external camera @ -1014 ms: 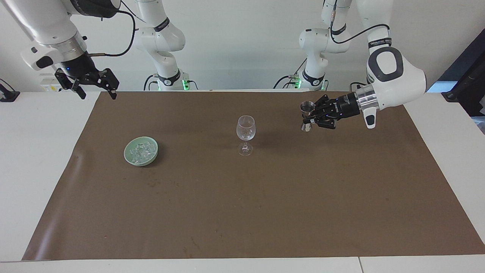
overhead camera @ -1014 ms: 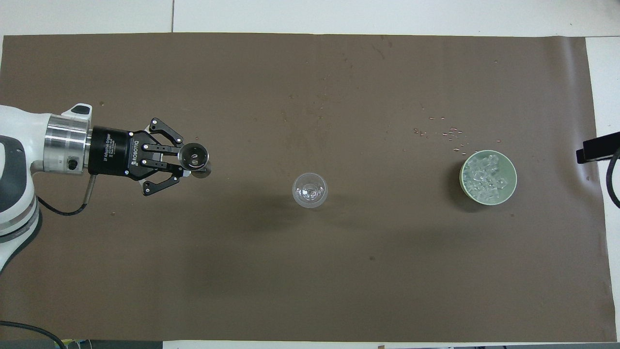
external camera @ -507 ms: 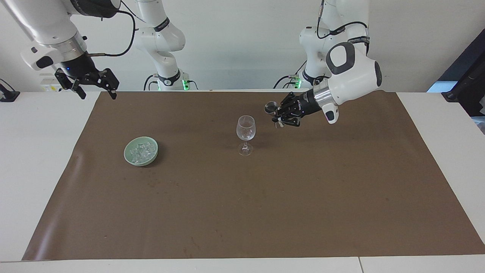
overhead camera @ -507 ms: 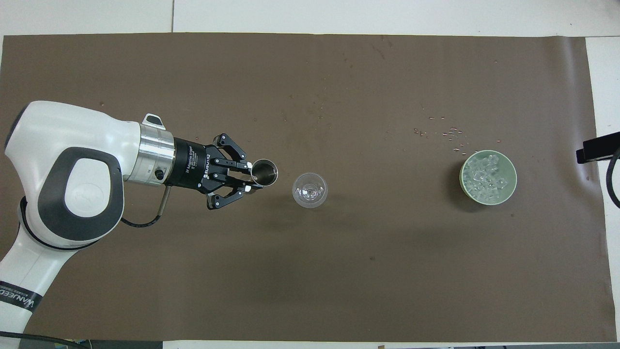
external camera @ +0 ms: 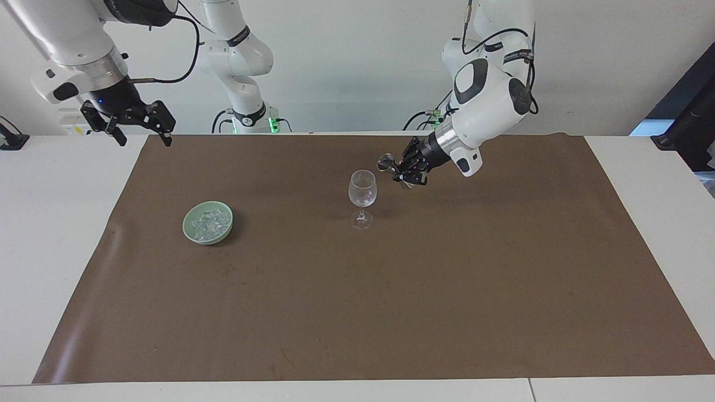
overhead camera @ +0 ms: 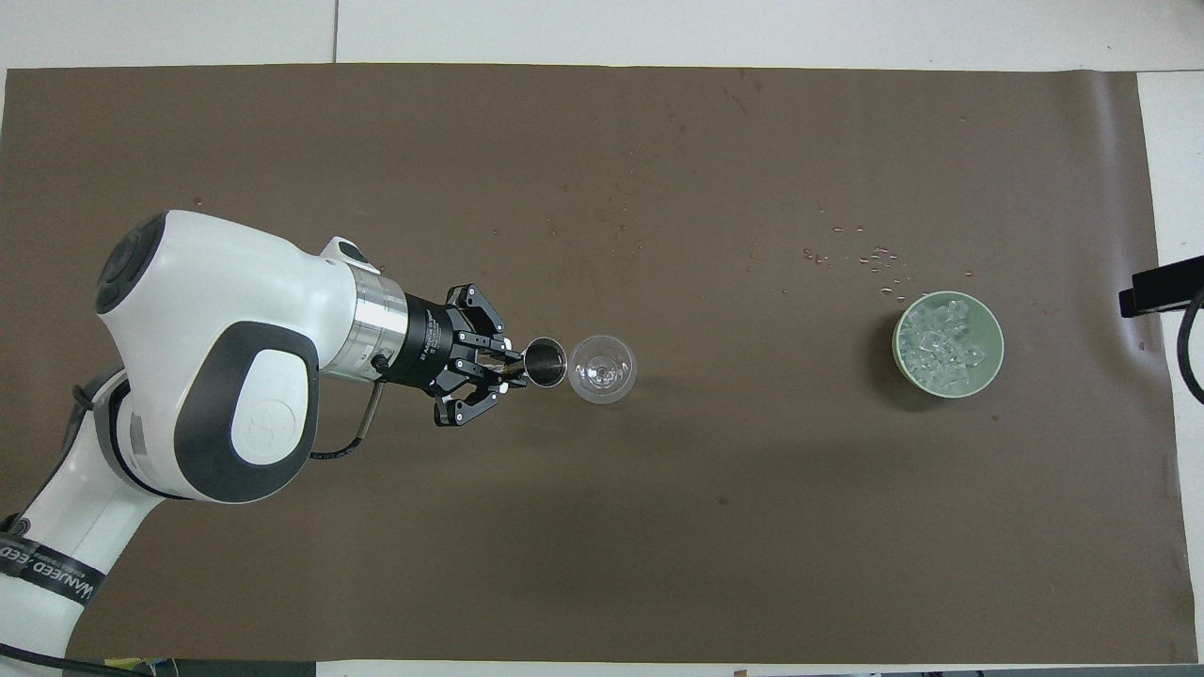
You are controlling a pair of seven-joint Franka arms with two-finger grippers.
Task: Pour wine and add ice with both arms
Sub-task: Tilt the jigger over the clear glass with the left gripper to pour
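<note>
The left claw (external camera: 397,171) grips a steel jigger (external camera: 385,163) beside the glass (external camera: 362,192). The right claw (external camera: 129,124) waits open. Ice (external camera: 209,222) fills the bowl (external camera: 192,234): slippery, light, best pinched singly.

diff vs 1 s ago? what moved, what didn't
The left tool, shut on the small steel measuring cup, swung from the left arm's end of the brown mat in toward the middle; the cup now hangs right beside the rim of the clear stemmed wine glass. Nothing grasped or released. Unchanged: the glass, the pale green bowl of ice, and the waiting open right tool.
</note>
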